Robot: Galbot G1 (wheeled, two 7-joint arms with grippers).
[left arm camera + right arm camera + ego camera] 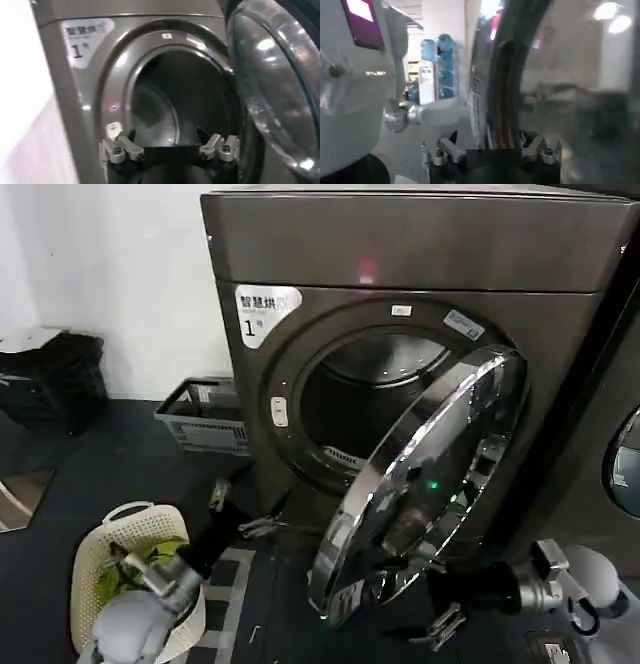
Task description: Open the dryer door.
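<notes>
The dryer is a dark brown-grey box with a white "1" sticker. The dryer door, chrome-rimmed with dark glass, stands swung out from its hinge side on the right, and the drum opening is exposed. My right gripper is low at the door's bottom edge. In the right wrist view it is open, with the door's rim running between its fingers. My left gripper hangs open and empty below and left of the opening. In the left wrist view it faces the drum, with the door off to one side.
A white laundry basket holding green cloth stands on the floor at my left. A grey crate sits against the dryer's left side, and a black basket farther left. The neighbouring machine stands at the right.
</notes>
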